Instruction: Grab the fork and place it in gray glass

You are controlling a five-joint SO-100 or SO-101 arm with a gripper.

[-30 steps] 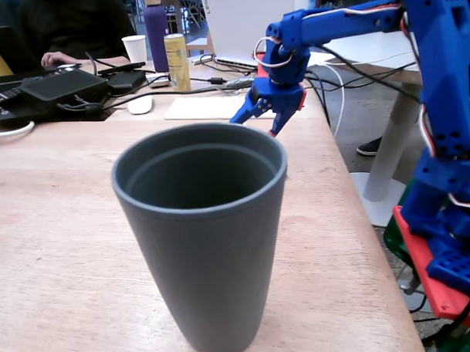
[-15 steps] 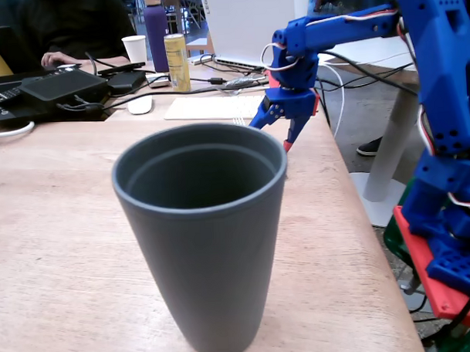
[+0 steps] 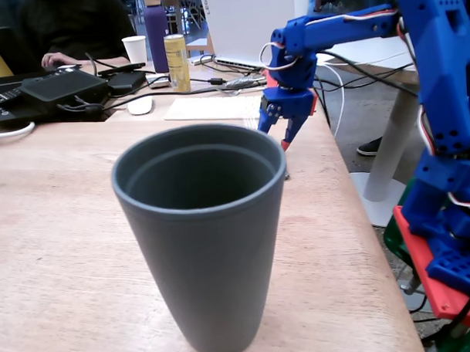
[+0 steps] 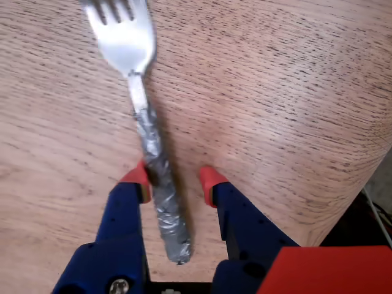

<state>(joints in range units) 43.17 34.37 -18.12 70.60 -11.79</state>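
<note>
Fork [image 4: 150, 141] lies flat on the table [image 4: 275, 104], tines toward the top of the wrist view, its mottled handle between the fingers of the gripper [image 4: 174, 177]. The jaws stand narrowly apart; the left red tip touches the handle, the right one is clear of it. In the fixed view the blue arm [image 3: 338, 26] reaches out level, gripper [image 3: 278, 136] pointing down just behind the glass [image 3: 202, 239]. Behind on the wooden table [image 3: 51, 229]: a gold can [image 3: 177, 62], a white cup [image 3: 135, 49], cables.
</note>
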